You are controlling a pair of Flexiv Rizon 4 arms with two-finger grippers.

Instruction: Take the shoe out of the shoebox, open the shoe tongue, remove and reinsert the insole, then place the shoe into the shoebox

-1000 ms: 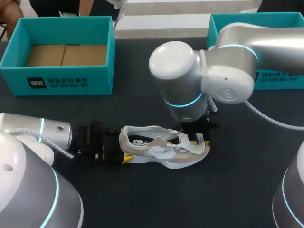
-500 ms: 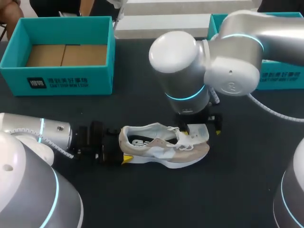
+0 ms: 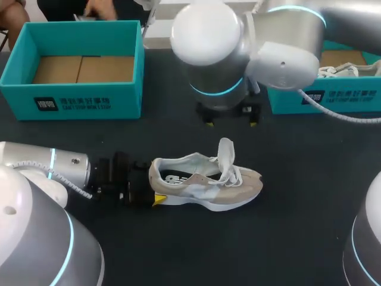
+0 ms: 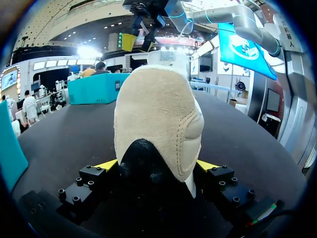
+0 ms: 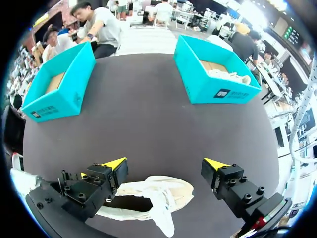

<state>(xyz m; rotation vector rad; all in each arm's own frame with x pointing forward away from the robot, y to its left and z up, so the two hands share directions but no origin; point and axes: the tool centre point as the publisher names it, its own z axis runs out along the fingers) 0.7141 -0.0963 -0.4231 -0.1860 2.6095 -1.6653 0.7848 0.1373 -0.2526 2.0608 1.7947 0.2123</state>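
A beige and white shoe (image 3: 205,182) lies on its sole on the dark table, toe to the right. Its white tongue (image 3: 226,152) stands pulled up. My left gripper (image 3: 143,189) is at the heel. In the left wrist view the heel (image 4: 158,119) fills the gap between its yellow tips, and the left gripper (image 4: 157,166) is shut on it from both sides. My right gripper (image 3: 230,123) hangs open above and behind the shoe, holding nothing. In the right wrist view the right gripper (image 5: 166,166) is well above the shoe (image 5: 148,193).
An empty teal shoebox (image 3: 24,89) with a cardboard floor stands at the back left. A second teal shoebox (image 3: 345,98) at the back right holds another shoe (image 3: 339,70). My right arm's big elbow joints hang over the table's middle back.
My right gripper opened, let go of the tongue and rose up and back from the shoe. The tongue now stands upright. My left gripper and the shoe stayed put.
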